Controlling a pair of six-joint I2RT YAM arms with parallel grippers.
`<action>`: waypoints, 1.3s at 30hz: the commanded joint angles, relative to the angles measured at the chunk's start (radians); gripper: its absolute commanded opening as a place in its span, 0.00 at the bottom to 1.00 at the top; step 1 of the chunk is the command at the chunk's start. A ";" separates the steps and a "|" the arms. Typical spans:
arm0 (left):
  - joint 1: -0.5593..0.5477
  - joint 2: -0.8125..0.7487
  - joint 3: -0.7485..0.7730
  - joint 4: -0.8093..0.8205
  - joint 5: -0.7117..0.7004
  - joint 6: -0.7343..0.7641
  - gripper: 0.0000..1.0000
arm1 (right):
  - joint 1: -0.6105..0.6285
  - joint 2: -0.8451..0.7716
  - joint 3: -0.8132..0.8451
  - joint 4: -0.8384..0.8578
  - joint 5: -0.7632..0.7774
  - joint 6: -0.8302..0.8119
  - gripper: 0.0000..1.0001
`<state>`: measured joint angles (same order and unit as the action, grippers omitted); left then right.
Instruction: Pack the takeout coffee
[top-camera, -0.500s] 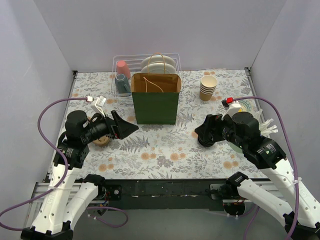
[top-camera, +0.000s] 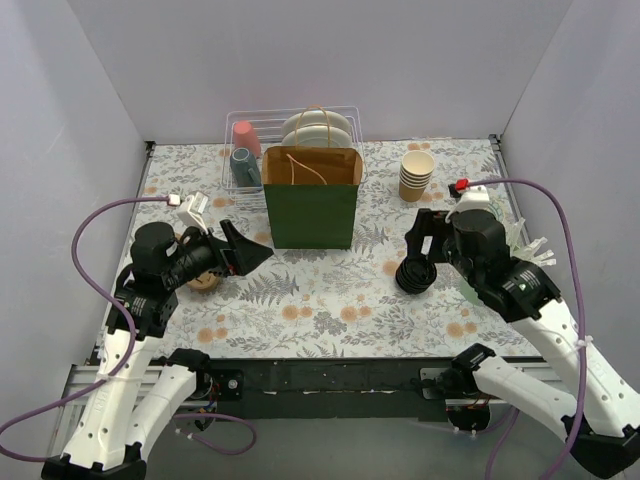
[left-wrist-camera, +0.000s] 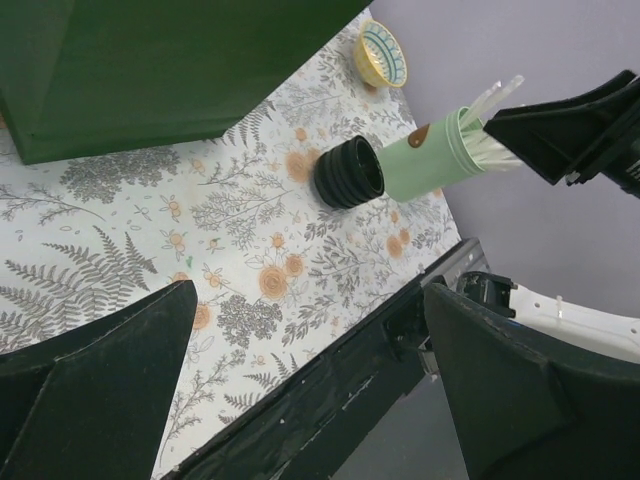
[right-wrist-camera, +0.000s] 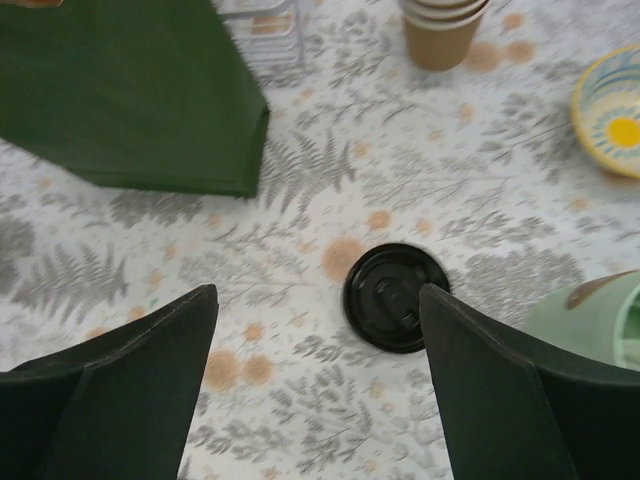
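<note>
Since the earlier frame, the right gripper (top-camera: 418, 246) has swung up and back, uncovering a stack of black lids (top-camera: 413, 276) on the table (top-camera: 330, 300); its jaws stand wide, holding nothing. Left gripper (top-camera: 248, 252) hangs beside the green bag (top-camera: 311, 210), jaws wide and empty. No lidded coffee cup can be made out; a brown object (top-camera: 203, 280) sits mostly hidden under the left arm. Lidless cups (top-camera: 416, 176) stand stacked at the rear.
</note>
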<state>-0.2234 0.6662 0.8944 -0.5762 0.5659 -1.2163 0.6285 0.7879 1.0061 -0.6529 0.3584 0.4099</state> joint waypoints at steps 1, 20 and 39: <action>0.004 -0.027 0.015 -0.036 -0.086 0.018 0.98 | -0.012 0.132 0.146 0.162 0.247 -0.173 0.86; 0.004 -0.088 -0.041 -0.060 -0.169 -0.046 0.98 | -0.504 0.801 0.615 0.203 -0.154 -0.221 0.43; 0.006 -0.073 -0.046 -0.076 -0.187 -0.035 0.98 | -0.544 1.139 0.824 0.162 -0.282 -0.201 0.43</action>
<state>-0.2234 0.5930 0.8574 -0.6384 0.3977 -1.2572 0.0826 1.9053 1.7756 -0.4988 0.1070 0.2058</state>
